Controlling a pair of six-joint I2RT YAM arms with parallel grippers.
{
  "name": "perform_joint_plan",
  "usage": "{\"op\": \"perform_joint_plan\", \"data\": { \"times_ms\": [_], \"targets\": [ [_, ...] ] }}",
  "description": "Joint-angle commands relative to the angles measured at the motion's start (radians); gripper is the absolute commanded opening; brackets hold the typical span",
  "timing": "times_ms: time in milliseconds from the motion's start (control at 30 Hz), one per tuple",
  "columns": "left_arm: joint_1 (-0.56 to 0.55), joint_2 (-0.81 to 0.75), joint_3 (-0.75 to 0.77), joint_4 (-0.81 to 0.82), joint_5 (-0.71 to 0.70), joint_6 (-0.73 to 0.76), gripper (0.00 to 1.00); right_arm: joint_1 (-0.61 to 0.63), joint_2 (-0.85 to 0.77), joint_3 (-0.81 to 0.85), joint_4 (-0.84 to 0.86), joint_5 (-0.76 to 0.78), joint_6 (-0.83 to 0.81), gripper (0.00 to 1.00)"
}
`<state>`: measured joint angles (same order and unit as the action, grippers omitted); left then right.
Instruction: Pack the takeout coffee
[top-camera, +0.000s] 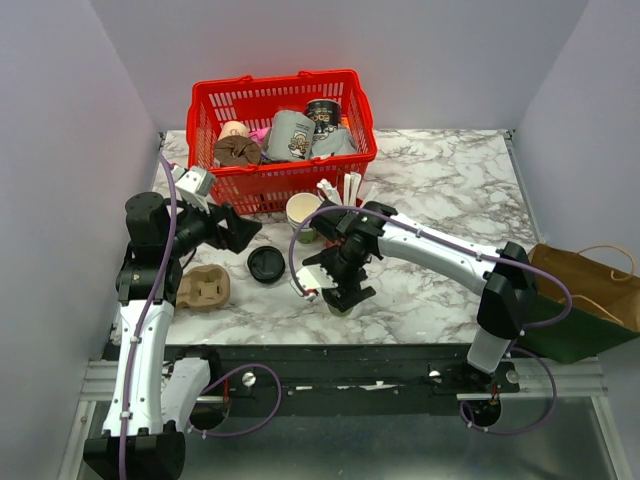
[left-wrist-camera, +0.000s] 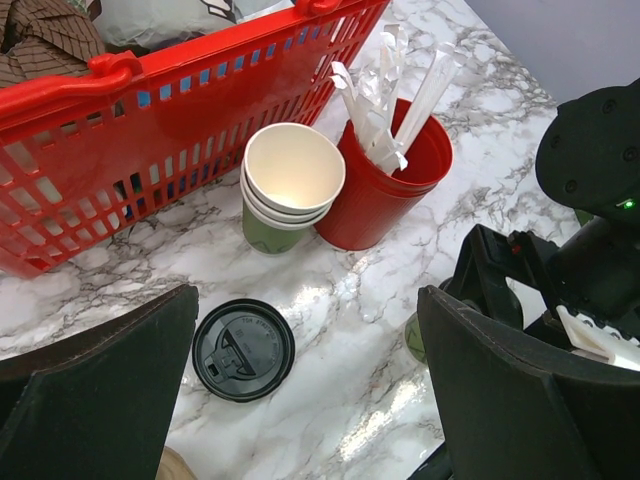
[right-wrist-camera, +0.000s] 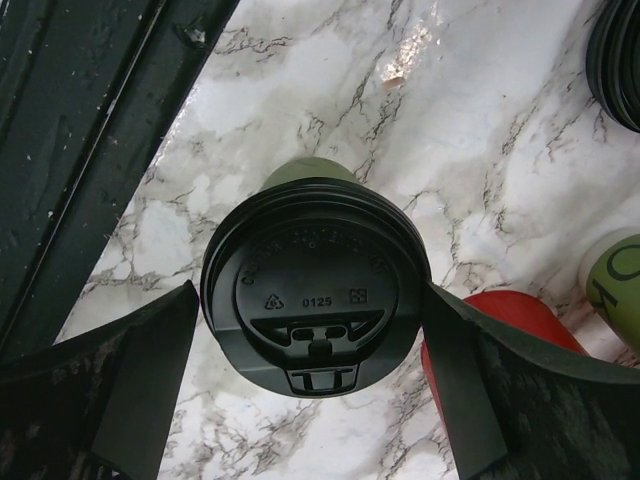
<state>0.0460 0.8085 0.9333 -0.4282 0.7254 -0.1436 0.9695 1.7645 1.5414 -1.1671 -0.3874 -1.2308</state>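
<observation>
Over on the left, the left end effector (top-camera: 238, 232) hung above the white marble-pattern bench (top-camera: 440, 180) with its jaws spread wide. Below it lay a brown moulded cardboard cup carrier (top-camera: 205, 288), and just right of that a loose round black plastic lid (left-wrist-camera: 244, 350) sat flat on the bench. Behind them stood a red plastic shopping basket (top-camera: 270, 92) stuffed with odds and ends. In front of the basket was a stack of lidless olive-green paper cups (left-wrist-camera: 293, 180), snug beside a red cup full of white sticks (left-wrist-camera: 385, 190).

Then the actual takeout coffee (right-wrist-camera: 315, 300), a small olive-green paper cup with a round black plastic lid on it, stood upright on the bench a bit nearer the arms than those cups. The right end effector (top-camera: 338, 292) was down over it with its jaws spread, one finger on each side of the lid and right by the rim. I honestly couldn't tell if they touched it. At the far right, a brown paper bag (top-camera: 590, 280) sat past the bench's edge.
</observation>
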Motion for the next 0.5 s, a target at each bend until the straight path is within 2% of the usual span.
{"op": "perform_joint_plan", "data": {
  "times_ms": [0, 67, 233, 467],
  "targets": [
    [0.011, -0.02, -0.014, -0.011, -0.001, -0.011, 0.99, 0.017, -0.011, -0.018, 0.021, 0.042, -0.002, 1.0],
    [0.014, -0.022, -0.017, -0.009, 0.0, -0.013, 0.99, 0.017, -0.017, -0.024, 0.036, 0.053, 0.005, 0.99],
    [0.015, -0.012, -0.018, 0.003, 0.008, -0.021, 0.99, 0.02, -0.04, -0.044, 0.095, 0.113, 0.037, 0.86],
    [0.017, 0.009, -0.002, 0.009, 0.025, -0.022, 0.99, 0.02, -0.102, -0.101, 0.122, 0.163, 0.068, 0.8]
  ]
}}
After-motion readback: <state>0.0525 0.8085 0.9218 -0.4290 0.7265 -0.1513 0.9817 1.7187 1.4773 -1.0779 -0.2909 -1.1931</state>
